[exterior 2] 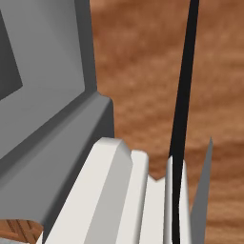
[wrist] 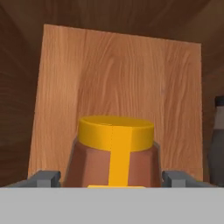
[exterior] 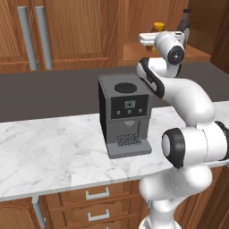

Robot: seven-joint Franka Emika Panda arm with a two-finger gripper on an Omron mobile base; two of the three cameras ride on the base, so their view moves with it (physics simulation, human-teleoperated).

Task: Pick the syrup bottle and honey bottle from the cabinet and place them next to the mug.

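In the hand view the honey bottle (wrist: pixel 114 151) stands on the cabinet (wrist: pixel 118 83) floor directly between the gripper (wrist: pixel 111 178)'s 2 fingertips (wrist: pixel 46 178), which flank its sides closely; whether they actually press it, I cannot tell. The syrup bottle (wrist: pixel 216 144) stands just beside it at the right edge of that view. From the left base view the arm reaches up into the open recess above the counter (exterior: pixel 53 147) on which a grey coffee machine (exterior: pixel 124 115) stands.
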